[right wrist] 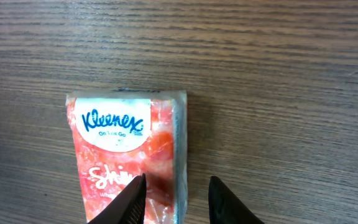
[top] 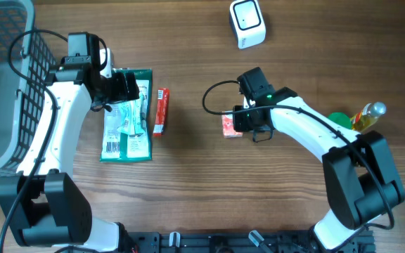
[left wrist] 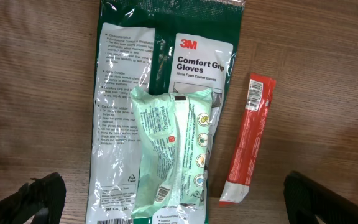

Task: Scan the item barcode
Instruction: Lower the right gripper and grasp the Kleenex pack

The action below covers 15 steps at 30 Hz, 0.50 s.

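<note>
At the middle of the surface [top: 188, 204], under the right fingers [top: 241, 125]: the Kleenex pack [right wrist: 126, 155], lying flat, label side up, no barcode visible on that face. Right fingers partly apart, straddling only the pack's right-hand edge, one tip over the printed top, the other over bare wood just beside it; not yet clamped on anything. Left fingers [top: 126, 88] spread wide and empty, hovering above a gloves packet [left wrist: 166, 62], with a pale green wipes pack [left wrist: 173, 149] on top of it and a red sachet [left wrist: 247, 143] just beside.

Likely trouble from here: pinching nothing but loose film at the edge, and so a soft pack dangling, twisting or sliding out on the lift. Could equally shove the pack sideways across the wood instead of catching it, with one tip bearing down on top. Probably too shallow a bite for turning the pack toward the scanner [top: 247, 23], well apart near the far edge, without shaking it loose. Barcode position impossible to tell; presumably on the hidden underside, hence a risk of presenting the wrong face and getting no read. Safer with a deeper, more centred hold before any lift
</note>
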Each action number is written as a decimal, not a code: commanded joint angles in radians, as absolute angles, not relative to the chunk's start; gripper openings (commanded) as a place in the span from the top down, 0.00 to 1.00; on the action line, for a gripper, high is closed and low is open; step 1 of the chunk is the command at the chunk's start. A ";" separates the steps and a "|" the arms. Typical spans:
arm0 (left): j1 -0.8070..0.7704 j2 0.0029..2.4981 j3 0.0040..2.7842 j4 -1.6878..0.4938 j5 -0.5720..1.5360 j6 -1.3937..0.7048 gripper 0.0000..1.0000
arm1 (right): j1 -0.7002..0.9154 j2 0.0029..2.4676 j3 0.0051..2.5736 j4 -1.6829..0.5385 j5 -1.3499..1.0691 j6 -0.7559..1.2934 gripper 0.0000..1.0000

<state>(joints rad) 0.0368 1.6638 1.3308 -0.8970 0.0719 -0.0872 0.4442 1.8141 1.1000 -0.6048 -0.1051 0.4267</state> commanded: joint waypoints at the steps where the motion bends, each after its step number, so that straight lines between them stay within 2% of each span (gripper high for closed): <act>1: 0.041 1.651 1.341 -0.898 0.066 -0.086 0.00 | 0.428 1.829 1.086 -0.603 -0.114 0.445 0.68; 11: 0.041 1.651 1.341 -0.898 0.066 -0.086 0.00 | 0.428 1.879 1.086 -0.577 -0.183 0.483 0.77; 15: 0.041 1.651 1.341 -0.898 0.066 -0.086 0.00 | 0.428 1.922 1.086 -0.564 -0.199 0.501 0.76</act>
<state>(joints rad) 0.0368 1.6638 1.3308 -0.8970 0.0719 -0.0872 0.4294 1.8576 1.1000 -0.5743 -0.1654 0.4767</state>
